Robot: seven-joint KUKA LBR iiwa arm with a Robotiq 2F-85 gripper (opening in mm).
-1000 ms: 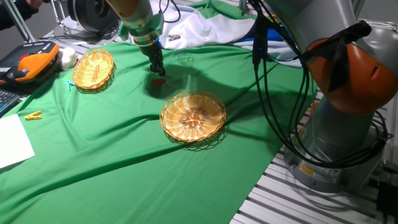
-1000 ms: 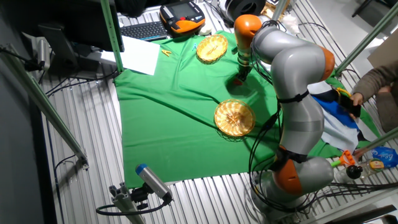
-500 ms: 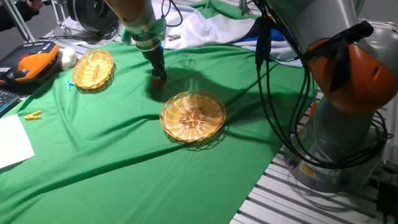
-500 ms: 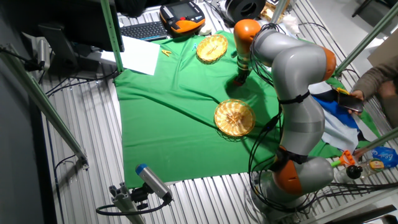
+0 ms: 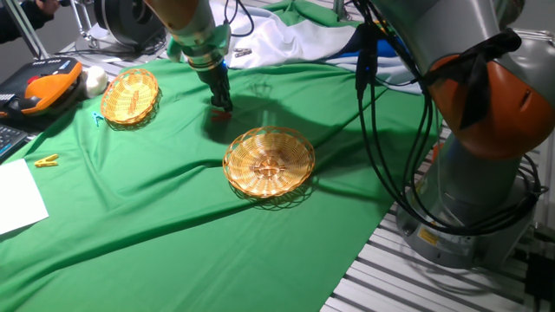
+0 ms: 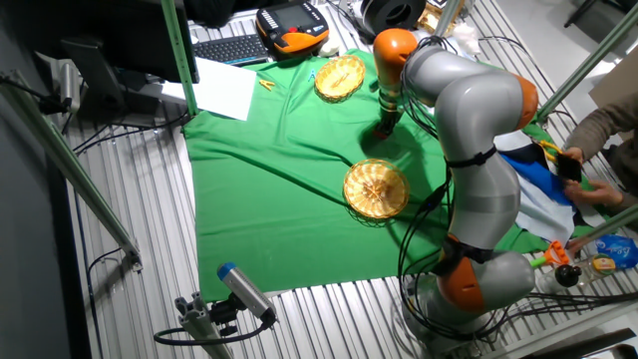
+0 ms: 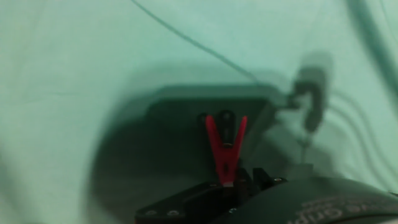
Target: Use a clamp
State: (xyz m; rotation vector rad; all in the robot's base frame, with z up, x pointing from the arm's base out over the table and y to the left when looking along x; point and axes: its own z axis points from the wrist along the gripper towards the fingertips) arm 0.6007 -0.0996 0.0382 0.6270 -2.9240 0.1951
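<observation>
One small red plastic clothespin-style clamp (image 7: 224,148) sits gripped in the black two-finger jaws, projecting ahead above the green-cloth worktop (image 5: 173,199). Maintain steady squeeze; avoid twisting the clamp sideways.

Both fixed views are bright w/ even overhead light, sharp focus, soft shadows on the green cloth (image 5: 173,199) beside the near basket (image 5: 269,162) and under the arm. Hand view is dim, washed pale green and blurry throughout, esp. far cloth. Broad dark shadow pools round the red clamp (image 7: 224,147), which is only roughly in focus.
</observation>
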